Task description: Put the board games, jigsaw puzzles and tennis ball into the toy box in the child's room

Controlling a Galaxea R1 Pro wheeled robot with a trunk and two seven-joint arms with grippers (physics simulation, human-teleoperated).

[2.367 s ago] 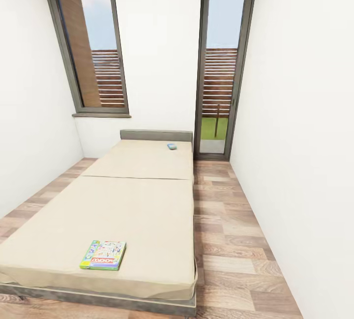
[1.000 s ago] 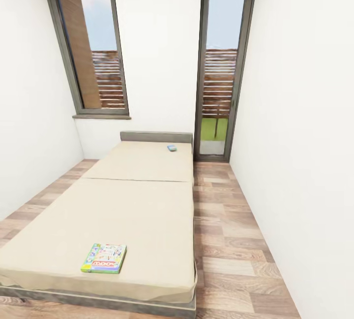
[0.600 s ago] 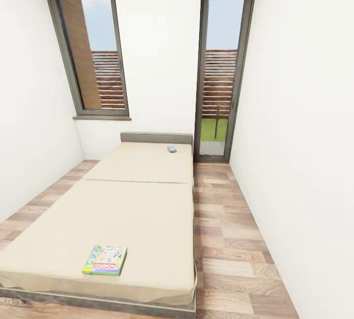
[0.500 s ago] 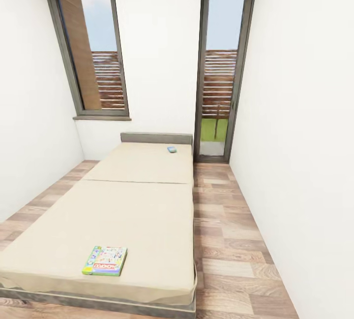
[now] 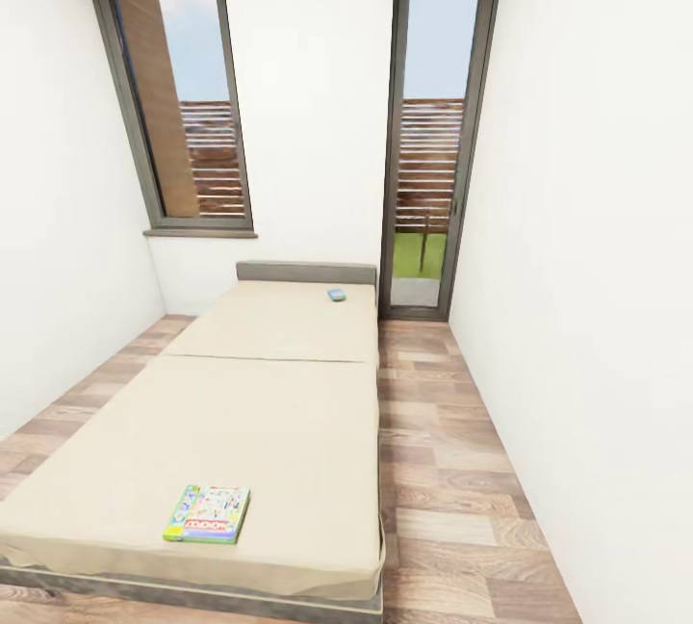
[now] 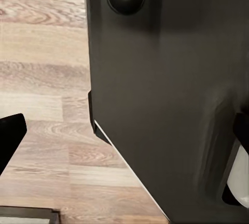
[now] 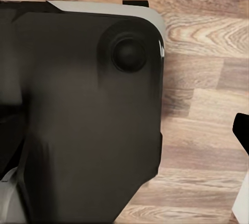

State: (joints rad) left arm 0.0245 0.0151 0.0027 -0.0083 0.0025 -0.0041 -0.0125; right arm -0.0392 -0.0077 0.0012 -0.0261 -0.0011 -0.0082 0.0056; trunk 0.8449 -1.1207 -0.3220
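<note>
A colourful board game (image 5: 207, 513) lies flat on the beige bed (image 5: 279, 412), near its front edge and left of centre. A second small bluish box (image 5: 337, 295), probably the other board game, rests far off by the grey headboard. The table, toy box, puzzles and tennis ball are out of view. In the left wrist view my left gripper (image 6: 127, 141) hangs over the robot's black base, fingertips (image 6: 10, 141) far apart and empty. My right gripper (image 7: 124, 136) also looks open over the base, one fingertip (image 7: 243, 130) at the picture's edge.
A strip of wooden floor (image 5: 443, 470) runs between the bed's right side and the white wall (image 5: 597, 268). A tall glass door (image 5: 428, 143) stands beyond it, and a window (image 5: 183, 104) is at the back left. More floor (image 5: 58, 412) lies left of the bed.
The whole head picture has slid slightly downward, so the camera has moved. The games and the bed have kept their places relative to each other.
</note>
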